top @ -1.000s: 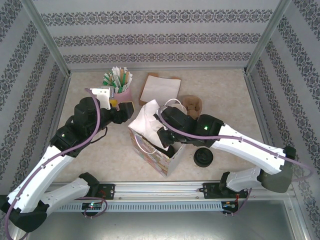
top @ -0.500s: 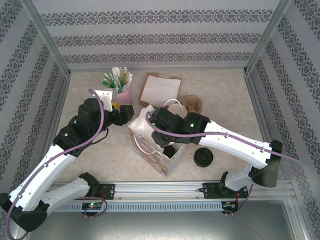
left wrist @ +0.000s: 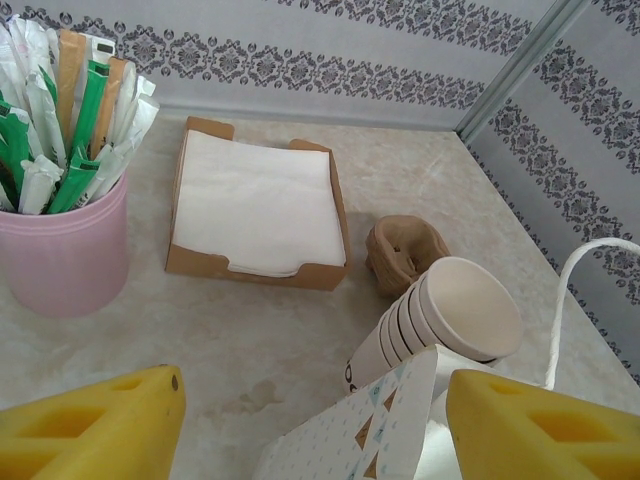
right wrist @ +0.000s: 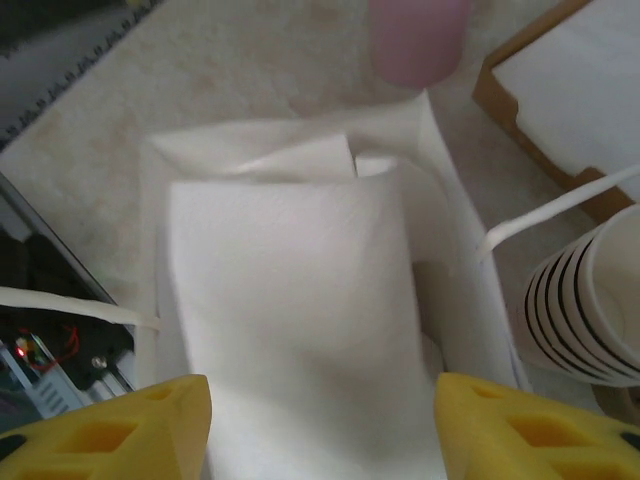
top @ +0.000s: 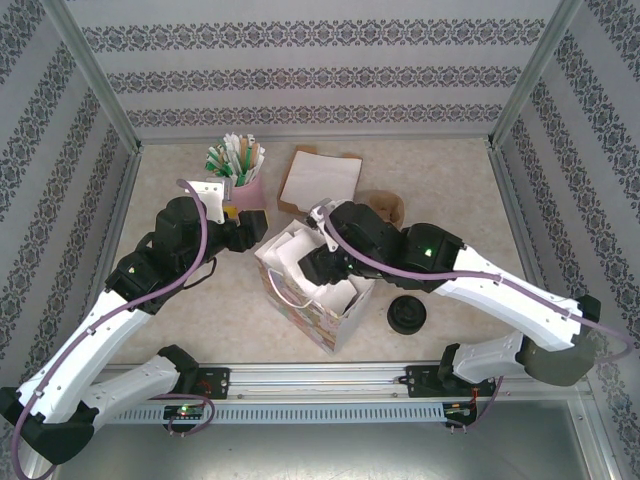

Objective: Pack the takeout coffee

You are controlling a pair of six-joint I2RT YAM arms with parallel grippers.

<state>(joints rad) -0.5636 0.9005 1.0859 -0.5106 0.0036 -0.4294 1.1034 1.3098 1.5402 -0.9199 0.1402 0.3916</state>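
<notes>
The white paper bag point(top: 320, 315) stands open at the table's middle. The takeout coffee is hidden. My right gripper point(top: 318, 265) hovers over the bag's mouth, open. In the right wrist view its yellow fingers point(right wrist: 120, 420) stand wide apart above a folded white napkin point(right wrist: 290, 300), which lies loose inside the bag point(right wrist: 440, 200) and covers its bottom. My left gripper point(top: 250, 225) is open at the bag's far left corner. In the left wrist view the bag's patterned rim point(left wrist: 370, 430) rises between its fingers point(left wrist: 520, 420) without touching them.
A stack of lidless paper cups point(left wrist: 450, 315) leans by the bag's far side. Behind it are brown sleeves point(top: 385, 205), a cardboard tray of napkins point(top: 320, 180) and a pink cup of stirrers point(top: 240, 170). Loose black lids point(top: 407, 313) lie right of the bag.
My right gripper has opened and let the white napkin go into the bag. The dark round top seen in the bag half a second ago is now covered. The left arm barely moved.
</notes>
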